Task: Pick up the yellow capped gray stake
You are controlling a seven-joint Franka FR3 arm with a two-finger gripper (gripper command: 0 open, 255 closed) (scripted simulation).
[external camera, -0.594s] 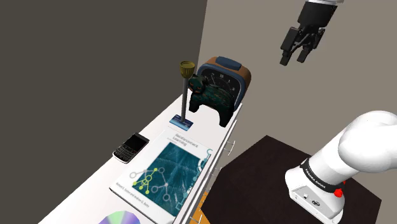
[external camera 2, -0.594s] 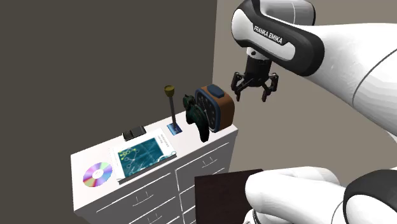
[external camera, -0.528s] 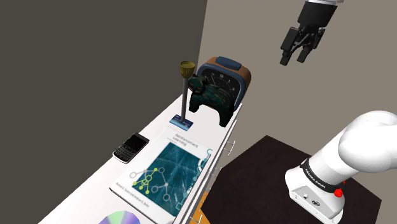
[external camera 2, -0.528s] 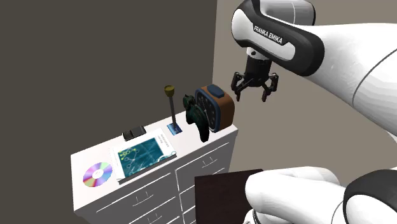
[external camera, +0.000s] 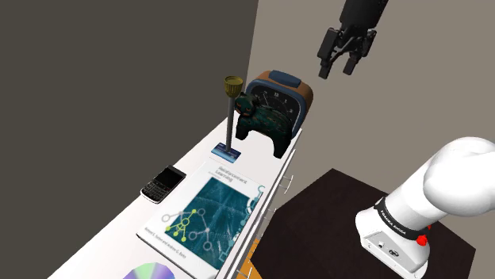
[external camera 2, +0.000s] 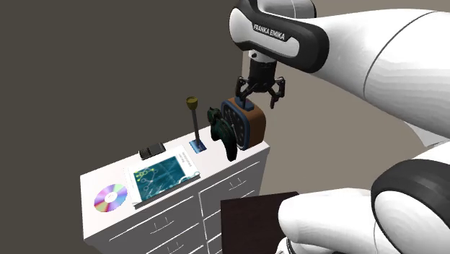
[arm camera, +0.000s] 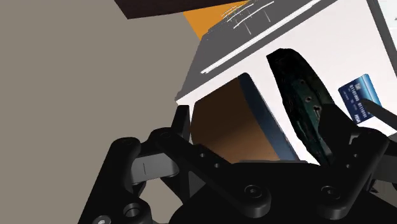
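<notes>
Inspection note for you: the gripper (external camera: 335, 70) hangs high near the clock (external camera: 279, 93), well apart from the stake (external camera: 229, 119). Its fingers are spread and grasp nothing. The stake is a slender gray rod with a dull yellow cup-shaped cap. It stands upright on a flat blue card (external camera: 225, 150) on the white counter (external camera: 119, 226), just beside a glossy dark green figurine (external camera: 263, 120). The clock is rounded and brown-cased. A black phone (external camera: 163, 184), a teal-covered book (external camera: 208, 208) and a shiny disc (external camera: 151, 273) lie flat further along.

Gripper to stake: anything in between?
Yes. In the shoulder view, a clock and a dark green figurine stand between the open gripper and the stake.
</notes>
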